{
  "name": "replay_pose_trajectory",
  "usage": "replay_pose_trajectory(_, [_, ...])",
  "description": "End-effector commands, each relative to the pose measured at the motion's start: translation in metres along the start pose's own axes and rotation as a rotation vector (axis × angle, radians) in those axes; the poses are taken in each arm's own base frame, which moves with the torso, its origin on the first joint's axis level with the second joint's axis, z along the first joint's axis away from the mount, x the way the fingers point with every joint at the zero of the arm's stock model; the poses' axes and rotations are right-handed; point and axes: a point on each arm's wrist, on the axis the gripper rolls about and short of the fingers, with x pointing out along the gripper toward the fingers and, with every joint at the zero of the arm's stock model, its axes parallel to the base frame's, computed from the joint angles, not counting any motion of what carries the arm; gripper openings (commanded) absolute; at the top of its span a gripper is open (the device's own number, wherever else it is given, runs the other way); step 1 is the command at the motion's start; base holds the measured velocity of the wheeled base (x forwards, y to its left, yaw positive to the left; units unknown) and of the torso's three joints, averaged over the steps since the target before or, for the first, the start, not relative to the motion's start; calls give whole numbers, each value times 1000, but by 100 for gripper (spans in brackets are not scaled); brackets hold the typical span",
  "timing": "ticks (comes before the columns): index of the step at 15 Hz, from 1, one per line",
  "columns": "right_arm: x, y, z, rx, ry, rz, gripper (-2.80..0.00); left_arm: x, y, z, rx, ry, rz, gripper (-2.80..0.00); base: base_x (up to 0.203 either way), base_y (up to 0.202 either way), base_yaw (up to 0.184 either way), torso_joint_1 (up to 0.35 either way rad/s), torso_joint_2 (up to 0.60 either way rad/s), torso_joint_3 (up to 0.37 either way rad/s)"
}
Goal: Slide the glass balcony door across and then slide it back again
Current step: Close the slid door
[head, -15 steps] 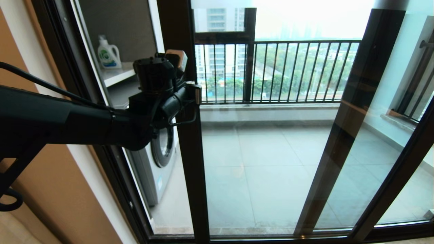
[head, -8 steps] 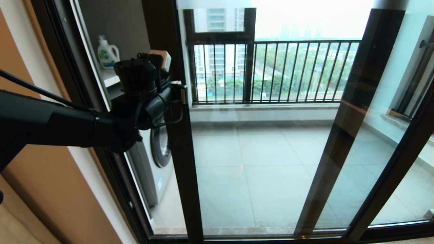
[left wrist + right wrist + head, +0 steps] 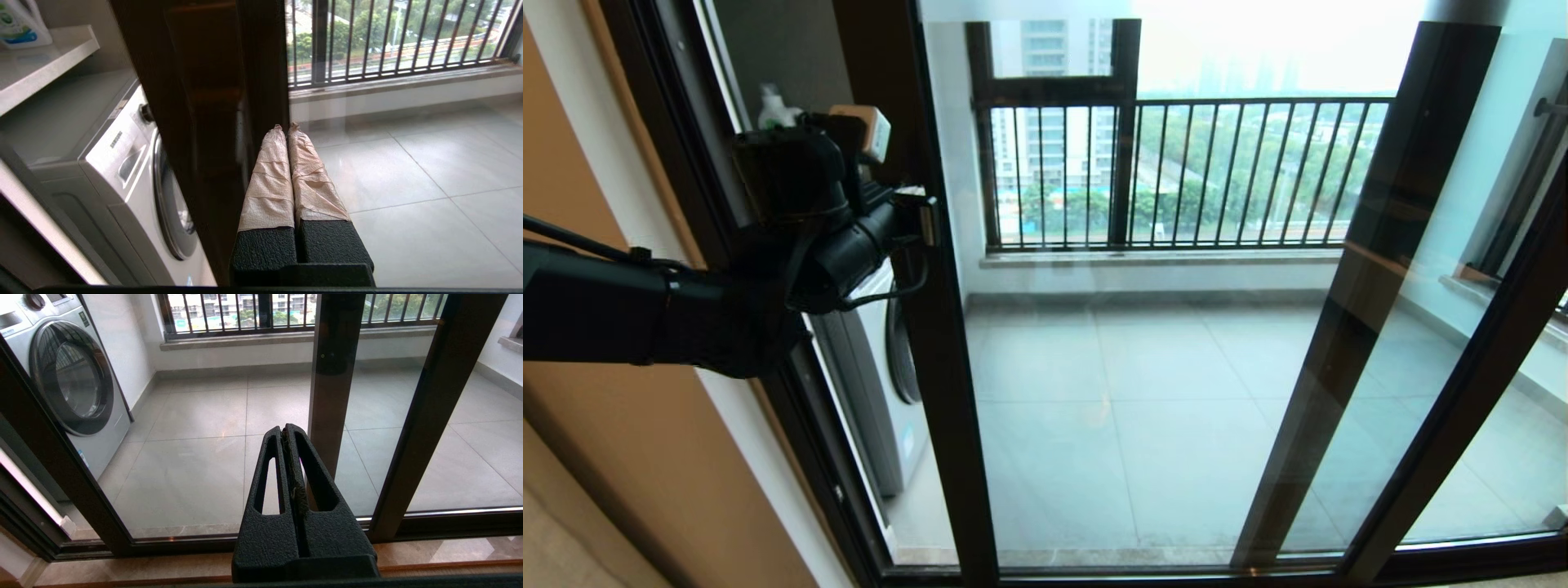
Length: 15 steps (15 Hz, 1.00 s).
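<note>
Left tool (image 3: 286,130), fingers pressed together and empty, is pushing the door (image 3: 939,384) upright beside the washer (image 3: 874,392); door likely heavy, rigid, rail-guided, glass fragile, so contacting the frame; right tool (image 3: 288,435) idling closed.

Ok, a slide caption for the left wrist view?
Shut left gripper pressed against the door upright, washing machine beyond.

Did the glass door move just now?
Yes. The glass door slid left, toward the washing machine, pushed by the left gripper, and now covers more of it.
</note>
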Motion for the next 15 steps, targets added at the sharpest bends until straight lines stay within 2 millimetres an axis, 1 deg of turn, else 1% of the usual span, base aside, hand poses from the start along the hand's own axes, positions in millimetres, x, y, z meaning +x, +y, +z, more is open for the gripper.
replay_pose_trajectory(1, [1,0,-3,0,12,0,-280,-1,10,3,1,-10,23,-280,0,0,0,0,0,0])
replay_pose_trajectory(4, [1,0,-3,0,12,0,-280,1,24,1,6,-5,53,-280,0,0,0,0,0,0])
replay_pose_trajectory(7, [1,0,-3,0,13,0,-280,1,38,-9,15,27,72,-280,0,0,0,0,0,0])
replay_pose_trajectory(9, [1,0,-3,0,12,0,-280,2,45,-10,16,30,89,-280,0,0,0,0,0,0])
replay_pose_trajectory(12, [1,0,-3,0,12,0,-280,2,47,-10,18,30,95,-280,0,0,0,0,0,0])
replay_pose_trajectory(15, [1,0,-3,0,12,0,-280,2,64,-12,23,33,115,-280,0,0,0,0,0,0])
